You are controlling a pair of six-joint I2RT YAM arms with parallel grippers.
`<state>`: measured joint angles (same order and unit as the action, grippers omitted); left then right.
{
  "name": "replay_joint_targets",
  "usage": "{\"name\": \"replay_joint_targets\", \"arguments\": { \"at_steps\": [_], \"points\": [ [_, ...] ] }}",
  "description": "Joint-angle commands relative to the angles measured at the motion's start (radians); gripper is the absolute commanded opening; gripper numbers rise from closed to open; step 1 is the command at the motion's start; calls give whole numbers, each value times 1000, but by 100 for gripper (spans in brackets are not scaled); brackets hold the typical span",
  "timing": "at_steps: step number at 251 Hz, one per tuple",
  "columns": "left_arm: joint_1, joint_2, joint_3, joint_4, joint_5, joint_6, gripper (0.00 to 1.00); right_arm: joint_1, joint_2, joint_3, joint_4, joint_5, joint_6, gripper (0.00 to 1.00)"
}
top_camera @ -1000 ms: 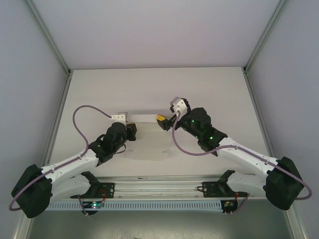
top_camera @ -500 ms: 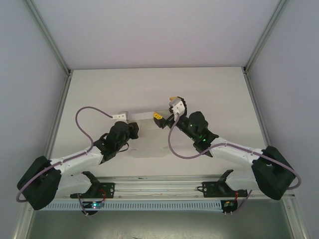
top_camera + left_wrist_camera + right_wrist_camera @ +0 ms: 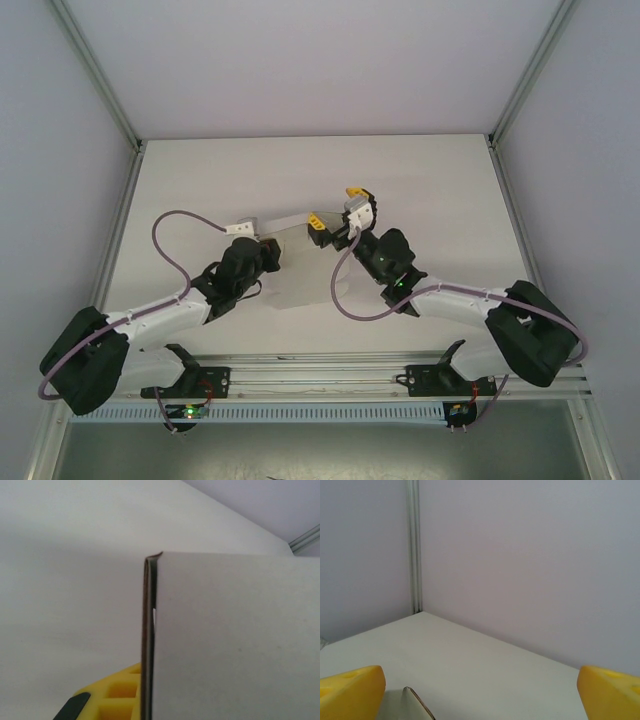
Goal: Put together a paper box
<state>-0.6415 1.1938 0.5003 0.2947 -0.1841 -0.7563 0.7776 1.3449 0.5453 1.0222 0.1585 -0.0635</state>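
The paper box (image 3: 300,272) is a white card sheet between the two arms at the table's middle. My left gripper (image 3: 268,254) is shut on its left edge. In the left wrist view the card (image 3: 230,640) stands edge-on and covers the right half, with one yellow finger (image 3: 112,695) pressed on its left face and the other hidden behind it. My right gripper (image 3: 335,207) is open wide just past the sheet's far right corner. In the right wrist view its yellow fingertips (image 3: 350,692) stand far apart, and a corner of the card (image 3: 415,706) pokes up near the left one.
The white table (image 3: 440,200) runs to grey walls at the back and sides, with metal posts (image 3: 413,545) in the corners. A rail with cables (image 3: 320,380) crosses the near edge between the arm bases.
The right gripper has moved away from the bases, staying open. The left arm has pushed the sheet a little farther in, still gripping it.
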Motion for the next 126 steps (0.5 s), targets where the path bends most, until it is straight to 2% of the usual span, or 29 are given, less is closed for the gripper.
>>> {"name": "replay_joint_targets", "arguments": {
  "at_steps": [1,24,43,88,126],
  "points": [
    [-38,-73,94,-23,-22,17,0,45,-77,-20,-132,-35,-9,98],
    [-37,-98,109,-177,-162,11,0,42,-176,-10,-330,31,4,98],
    [-37,-116,97,-227,-224,-3,0,33,-256,-10,-458,76,48,98],
    [-36,-150,70,-226,-241,5,0,0,-440,-38,-628,64,217,98],
    [-36,-155,72,-230,-236,12,0,-43,-474,-36,-711,30,372,98]
  ]
}}
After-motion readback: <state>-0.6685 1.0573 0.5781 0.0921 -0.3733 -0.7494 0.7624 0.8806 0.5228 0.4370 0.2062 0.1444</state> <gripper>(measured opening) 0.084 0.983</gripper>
